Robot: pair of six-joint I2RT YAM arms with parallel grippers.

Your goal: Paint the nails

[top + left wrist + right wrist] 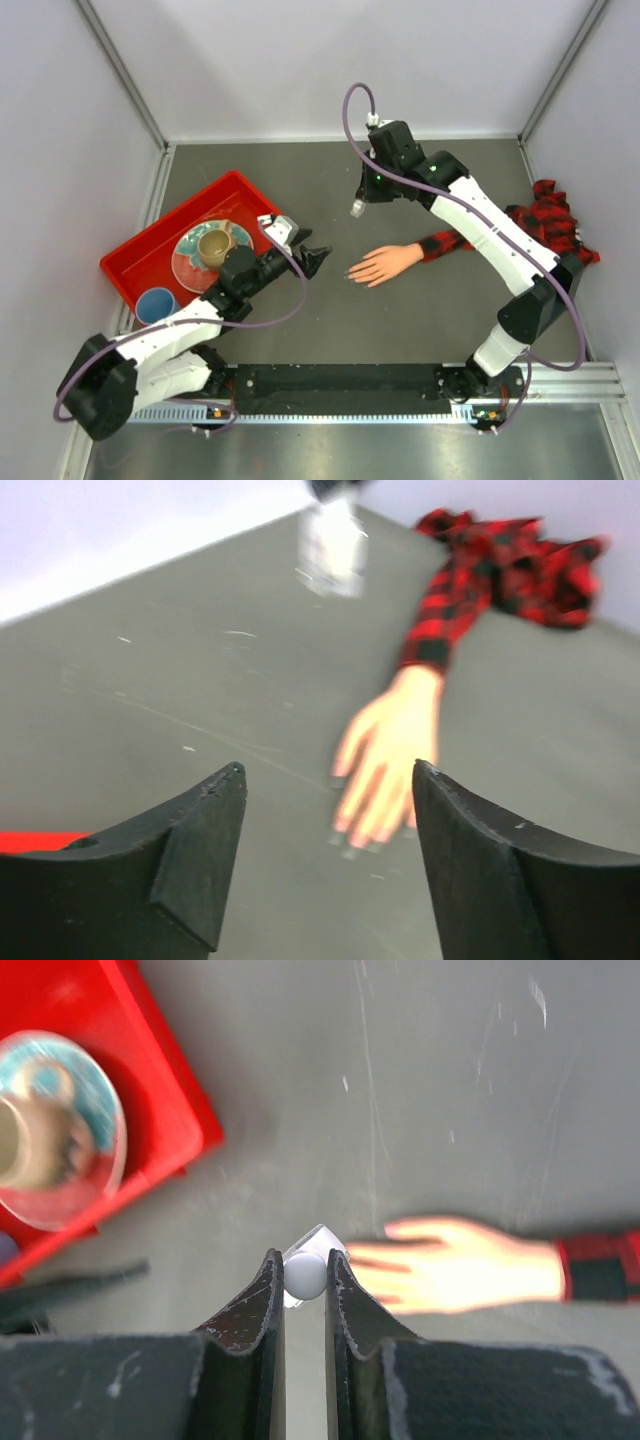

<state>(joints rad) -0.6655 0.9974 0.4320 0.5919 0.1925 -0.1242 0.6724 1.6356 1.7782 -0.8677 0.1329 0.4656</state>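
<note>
The peach fake hand (385, 264) with a red-and-black plaid sleeve (530, 228) lies flat mid-table, fingers pointing left. Its nails (352, 838) show blurred at the fingertips in the left wrist view. My right gripper (305, 1275) is shut on the white cap of the small clear bottle (306, 1272) and holds it above the table, beyond the hand; the bottle shows in the top view (357, 208). My left gripper (312, 252) is open and empty, left of the fingertips and pointing at them; the left wrist view shows the hand (390, 750) ahead between its jaws.
A red tray (135, 262) at the left holds a plate (188, 262) with a tan mug (214, 247) and a blue cup (155, 303). Grey walls enclose the table on three sides. The sleeve bunches against the right wall.
</note>
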